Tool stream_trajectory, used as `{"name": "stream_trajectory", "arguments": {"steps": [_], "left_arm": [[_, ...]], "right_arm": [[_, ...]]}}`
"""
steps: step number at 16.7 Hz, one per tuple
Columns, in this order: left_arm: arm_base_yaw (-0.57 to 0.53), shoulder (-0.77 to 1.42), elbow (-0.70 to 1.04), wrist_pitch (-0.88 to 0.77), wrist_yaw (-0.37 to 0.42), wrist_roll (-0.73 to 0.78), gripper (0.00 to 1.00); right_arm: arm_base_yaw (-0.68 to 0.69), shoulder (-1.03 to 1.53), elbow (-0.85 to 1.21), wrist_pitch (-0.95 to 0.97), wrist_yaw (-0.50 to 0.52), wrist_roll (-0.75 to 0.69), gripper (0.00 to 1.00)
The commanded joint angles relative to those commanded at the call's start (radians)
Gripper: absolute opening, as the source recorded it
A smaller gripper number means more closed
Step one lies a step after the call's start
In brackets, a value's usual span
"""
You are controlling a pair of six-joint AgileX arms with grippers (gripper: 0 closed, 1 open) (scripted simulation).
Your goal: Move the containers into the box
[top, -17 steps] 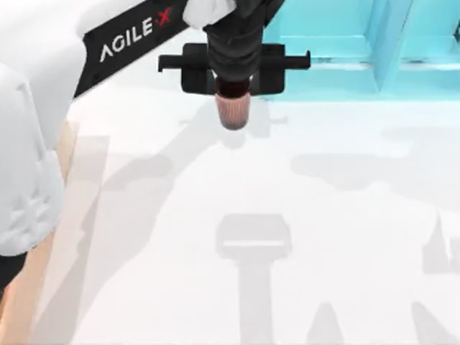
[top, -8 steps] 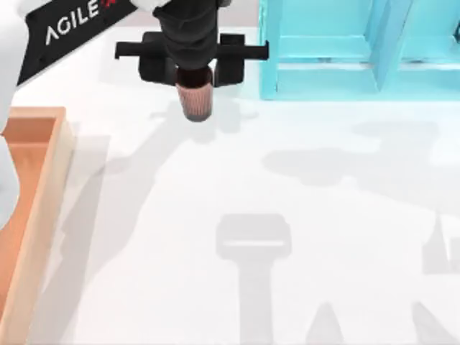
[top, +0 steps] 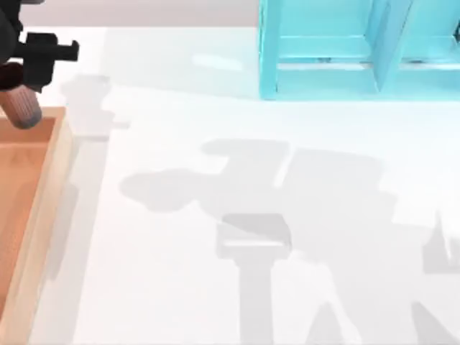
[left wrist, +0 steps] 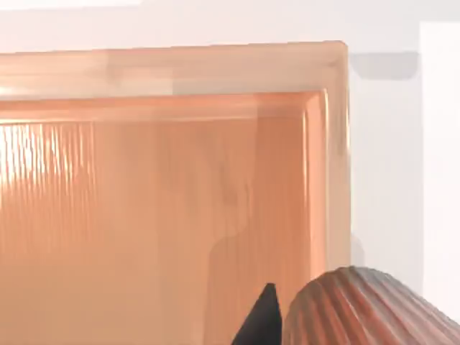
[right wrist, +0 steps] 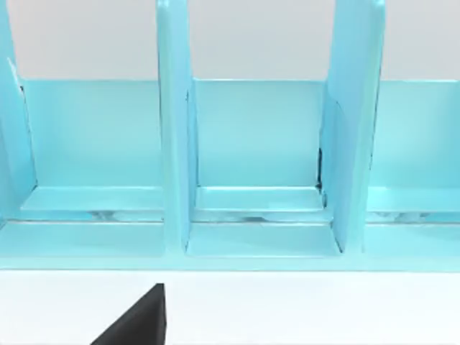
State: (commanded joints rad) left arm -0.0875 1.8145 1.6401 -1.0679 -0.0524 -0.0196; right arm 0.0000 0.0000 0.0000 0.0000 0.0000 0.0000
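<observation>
A copper-brown ribbed container (top: 21, 108) hangs in my left gripper (top: 18, 77), which is shut on it at the top view's far left. It hovers over the far right corner of the wooden box (top: 52, 188), just inside the rim. In the left wrist view the container (left wrist: 363, 309) shows close up beside one dark fingertip (left wrist: 263, 322), above the box's orange floor and tan rim (left wrist: 215, 68). In the right wrist view a dark finger (right wrist: 136, 322) of my right gripper points toward the blue shelf.
A light blue shelf frame (top: 359, 50) with upright dividers stands at the table's back right, and it faces the right wrist camera (right wrist: 259, 165). White table (top: 237, 180) spreads between the box and the shelf, crossed by arm shadows.
My left gripper has carried the container leftward from the table's middle back to above the box's far right corner. The arm has swung clear of the table's middle.
</observation>
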Motion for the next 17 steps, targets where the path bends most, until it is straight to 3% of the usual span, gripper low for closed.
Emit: {"name": "stream_trajectory", "arguments": {"steps": [4, 8, 17], "left_arm": [[0.228, -0.175, -0.193, 0.008, 0.065, 0.205, 0.00], [0.368, -0.282, -0.310, 0.011, 0.104, 0.326, 0.00], [0.380, -0.274, -0.368, 0.068, 0.106, 0.340, 0.00]], "right_arm": [[0.000, 0.000, 0.000, 0.000, 0.000, 0.000, 1.00], [0.000, 0.000, 0.000, 0.000, 0.000, 0.000, 1.00], [0.000, 0.000, 0.000, 0.000, 0.000, 0.000, 1.00]]}}
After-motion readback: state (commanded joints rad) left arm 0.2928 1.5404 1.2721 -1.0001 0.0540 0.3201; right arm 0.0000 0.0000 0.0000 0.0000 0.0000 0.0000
